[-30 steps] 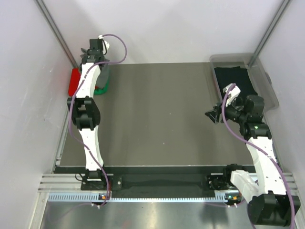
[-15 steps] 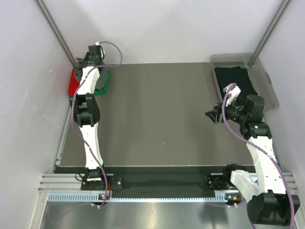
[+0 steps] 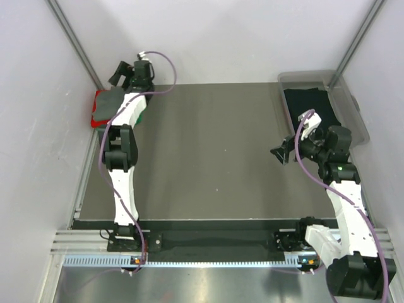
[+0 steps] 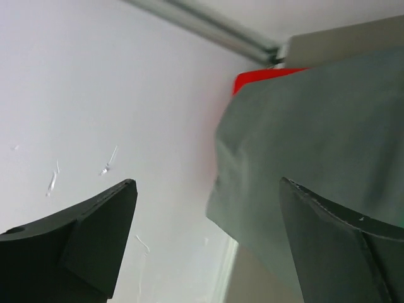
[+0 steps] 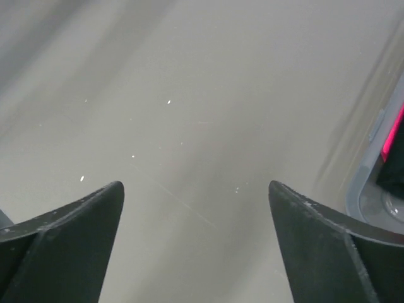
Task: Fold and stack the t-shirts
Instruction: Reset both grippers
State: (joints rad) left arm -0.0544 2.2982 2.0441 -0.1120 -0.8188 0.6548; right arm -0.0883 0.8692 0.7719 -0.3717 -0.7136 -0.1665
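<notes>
A folded dark grey t-shirt (image 3: pixel 108 102) lies on top of a bright red t-shirt (image 3: pixel 96 118) at the table's far left corner. A thin green edge (image 3: pixel 139 117) shows beside the arm. My left gripper (image 3: pixel 120 72) hovers just behind this stack, open and empty. In the left wrist view the grey t-shirt (image 4: pixel 315 145) and a red corner (image 4: pixel 265 79) lie beyond the open left gripper (image 4: pixel 208 183). A black t-shirt (image 3: pixel 310 104) lies in the clear tub (image 3: pixel 350 110). My right gripper (image 3: pixel 284 153) is open over bare table, and the right wrist view shows the right gripper (image 5: pixel 196 184) empty.
White walls close in the left, back and right sides, with metal posts (image 3: pixel 76 44) in the far corners. The stack sits tight against the left wall. The tub's rim (image 5: pixel 372 183) shows at the right edge of the right wrist view.
My left gripper has opened, leaving the grey t-shirt uncovered on the red one. The right gripper's jaws have spread wider.
</notes>
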